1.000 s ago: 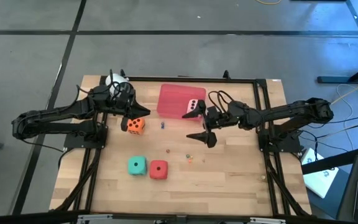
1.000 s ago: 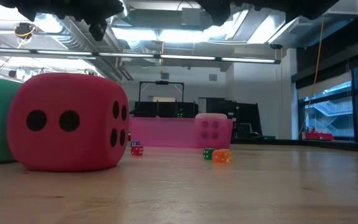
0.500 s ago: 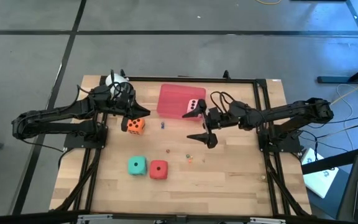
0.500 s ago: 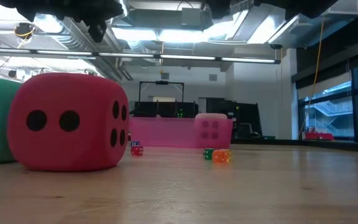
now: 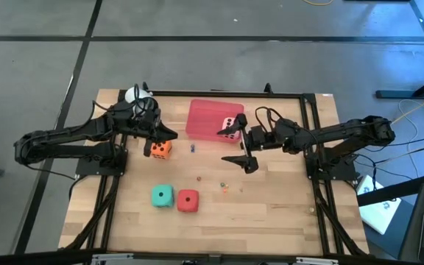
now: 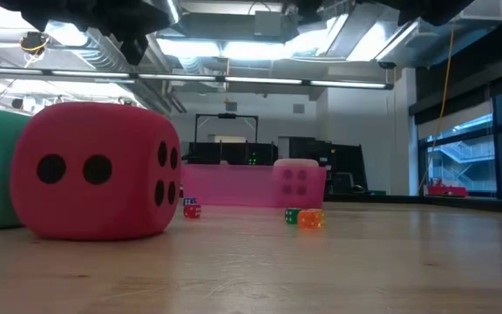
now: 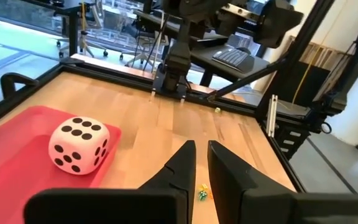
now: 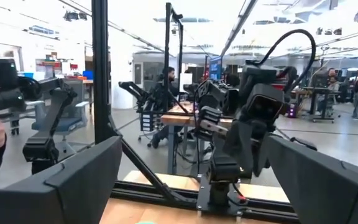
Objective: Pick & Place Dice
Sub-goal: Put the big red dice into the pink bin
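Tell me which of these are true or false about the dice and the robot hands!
1. The pale pink die sits in the pink tray. True.
2. The red die is inside the tray. False: it lies on the wooden table, right beside the teal-green die.
3. The right gripper has its fingers spread wide. True.
4. The left gripper is wide open. False: its fingers are shut with only a thin gap, holding nothing.
5. The orange die is stacked on the red die. False: it sits alone on the table near the left gripper.
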You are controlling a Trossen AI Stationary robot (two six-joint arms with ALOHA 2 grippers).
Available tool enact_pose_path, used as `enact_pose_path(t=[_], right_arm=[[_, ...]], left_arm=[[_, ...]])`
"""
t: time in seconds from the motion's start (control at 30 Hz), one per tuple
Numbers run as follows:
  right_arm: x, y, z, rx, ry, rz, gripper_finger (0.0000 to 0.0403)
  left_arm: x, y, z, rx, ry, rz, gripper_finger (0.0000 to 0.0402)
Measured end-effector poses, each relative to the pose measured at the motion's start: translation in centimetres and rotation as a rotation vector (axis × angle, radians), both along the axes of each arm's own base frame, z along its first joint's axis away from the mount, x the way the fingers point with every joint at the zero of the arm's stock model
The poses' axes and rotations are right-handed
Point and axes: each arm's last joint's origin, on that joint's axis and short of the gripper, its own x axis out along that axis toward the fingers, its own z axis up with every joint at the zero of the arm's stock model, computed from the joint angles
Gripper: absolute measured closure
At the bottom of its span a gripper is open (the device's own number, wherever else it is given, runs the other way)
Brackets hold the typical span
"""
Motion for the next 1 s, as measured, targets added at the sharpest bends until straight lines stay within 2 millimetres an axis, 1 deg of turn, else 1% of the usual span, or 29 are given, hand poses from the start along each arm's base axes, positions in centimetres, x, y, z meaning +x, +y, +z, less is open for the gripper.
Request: enact_pose_path(t=[0.47,0.53,0.73,0.83,0.9,1.0], right_arm=[[0.1,0.0,-0.2,0.006,0.027,-0.006,0.0003],[0.0,0.0,-0.1,0.007,0.014,-0.012,0.0003],[-0.1,0.2,0.4,-0.02,-0.043,0.042,0.0003],[0.5,0.1,0.6,0.02,-0.015,0.02,0.0003],[1.5,0.1,1.0,0.028,0.023,0.012,0.0003],[3.3,0.2,1.0,0.011,0.147,0.019,0.0003]], left_arm=[[0.1,-0.6,0.0,0.022,0.001,-0.041,0.0366],[0.1,-0.6,-0.1,0.039,0.003,-0.043,0.0366],[0.1,-0.6,-0.1,0.051,0.002,-0.044,0.0363],[0.1,-0.6,-0.1,0.051,0.002,-0.044,0.0365],[0.1,-0.6,-0.1,0.051,0.002,-0.044,0.0366],[0.1,-0.6,-0.1,0.05,0.003,-0.044,0.0364]])
